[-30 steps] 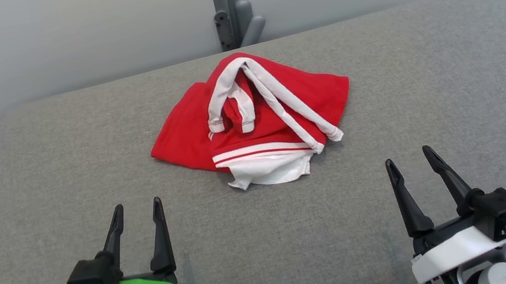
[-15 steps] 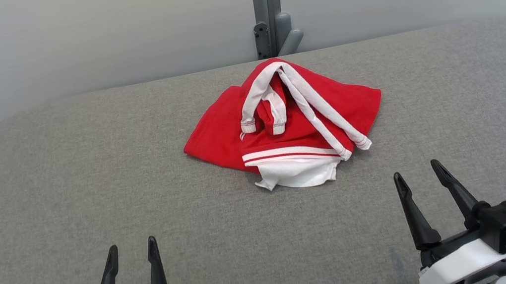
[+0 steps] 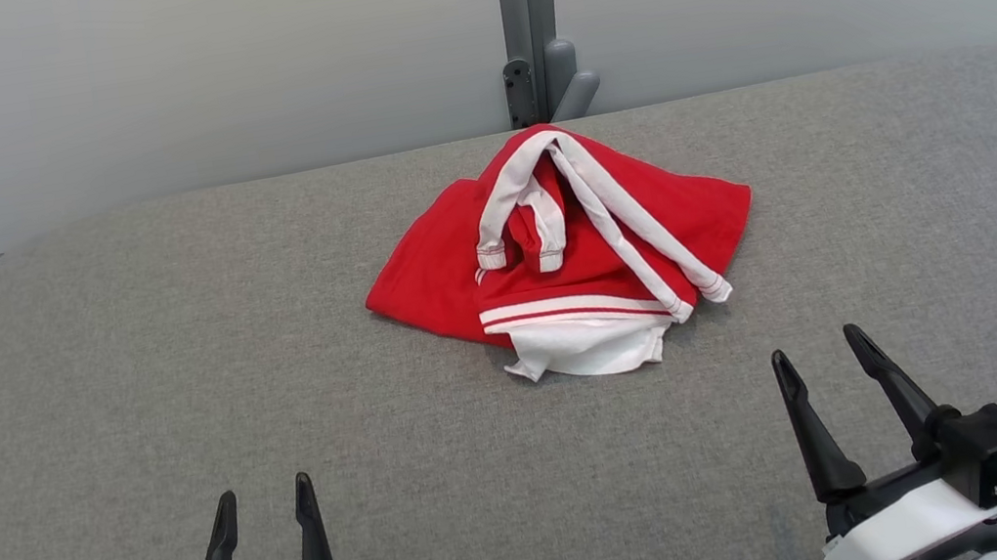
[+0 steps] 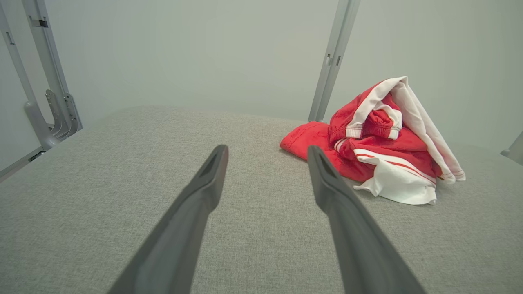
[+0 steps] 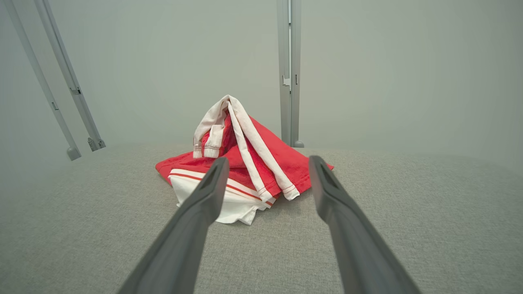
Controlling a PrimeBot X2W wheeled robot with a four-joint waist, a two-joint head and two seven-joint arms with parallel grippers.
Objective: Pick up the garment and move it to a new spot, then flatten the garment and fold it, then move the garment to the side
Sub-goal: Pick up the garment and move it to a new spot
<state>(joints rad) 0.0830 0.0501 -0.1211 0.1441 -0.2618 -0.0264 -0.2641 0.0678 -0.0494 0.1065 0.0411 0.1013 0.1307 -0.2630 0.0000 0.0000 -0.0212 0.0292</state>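
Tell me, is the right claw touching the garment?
Apart. The head view shows a strip of bare grey surface between the right claw and the garment, whose white edge lies nearest it.

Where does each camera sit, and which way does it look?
Head view: on the head, forward and down at the garment on the grey surface; left tool lower left, right tool lower right.
Left wrist view: along its open fingers; garment ahead, right.
Right wrist view: along its open fingers; garment straight ahead.
All share the garment.

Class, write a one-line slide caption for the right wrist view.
Right gripper, jaws open, aimed at a crumpled red-and-white garment heaped on the grey fabric surface.
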